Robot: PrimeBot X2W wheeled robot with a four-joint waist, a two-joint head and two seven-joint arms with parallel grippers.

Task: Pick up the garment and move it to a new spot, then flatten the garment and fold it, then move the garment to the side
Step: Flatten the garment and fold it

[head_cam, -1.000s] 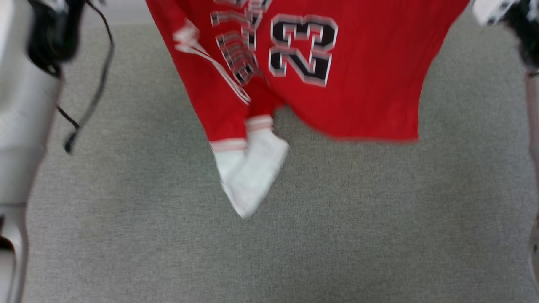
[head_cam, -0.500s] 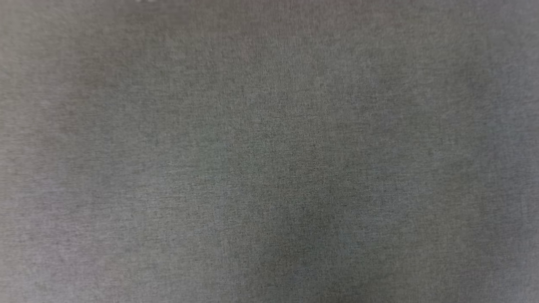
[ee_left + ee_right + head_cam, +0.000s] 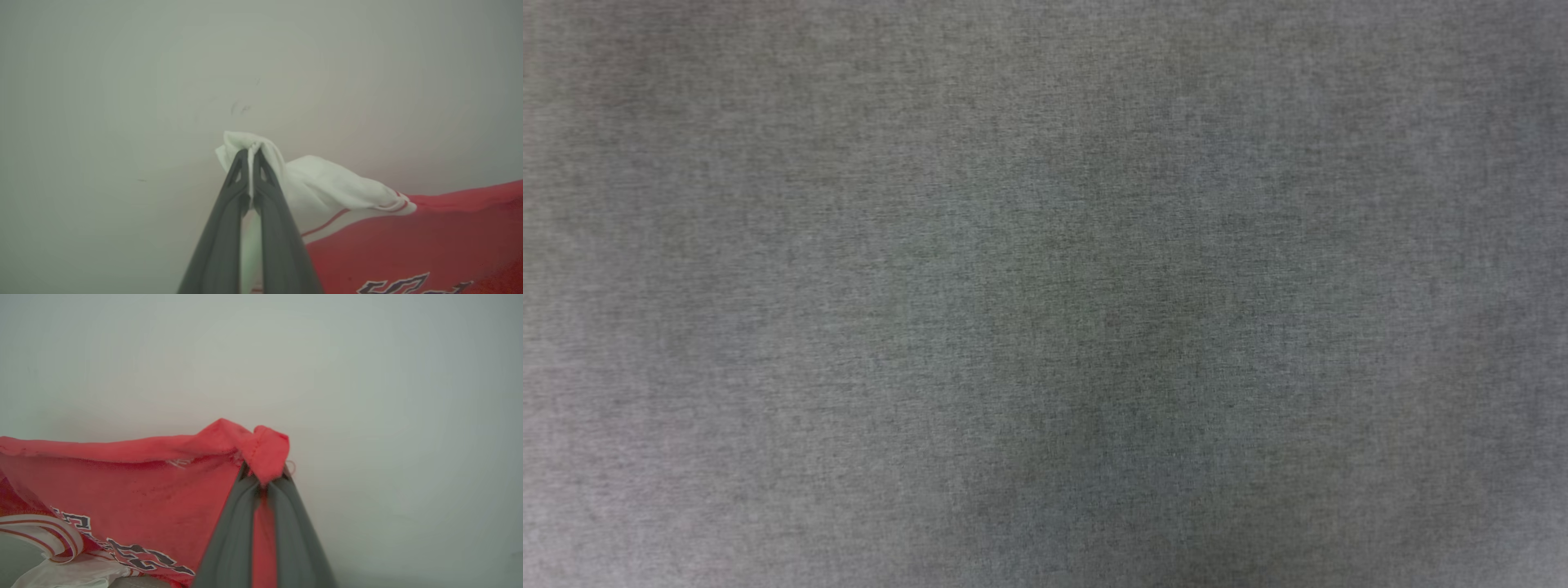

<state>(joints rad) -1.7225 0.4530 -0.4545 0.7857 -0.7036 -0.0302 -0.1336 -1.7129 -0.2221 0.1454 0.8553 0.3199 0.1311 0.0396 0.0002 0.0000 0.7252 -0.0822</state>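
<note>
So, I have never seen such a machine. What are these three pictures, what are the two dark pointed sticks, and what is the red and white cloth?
This is a wheeled robot with two arms; each arm ends in a gripper with two long dark fingers. The head camera looks down at a grey woven surface. The other two cameras sit on the wrists and look along the fingers. In the left wrist picture, the left gripper is shut on the white short sleeve of a red jersey-style T-shirt with black, white-outlined lettering. In the right wrist picture, the right gripper is shut on a red corner of the same shirt. So both grippers hold the shirt up, before a pale plain background.
</note>
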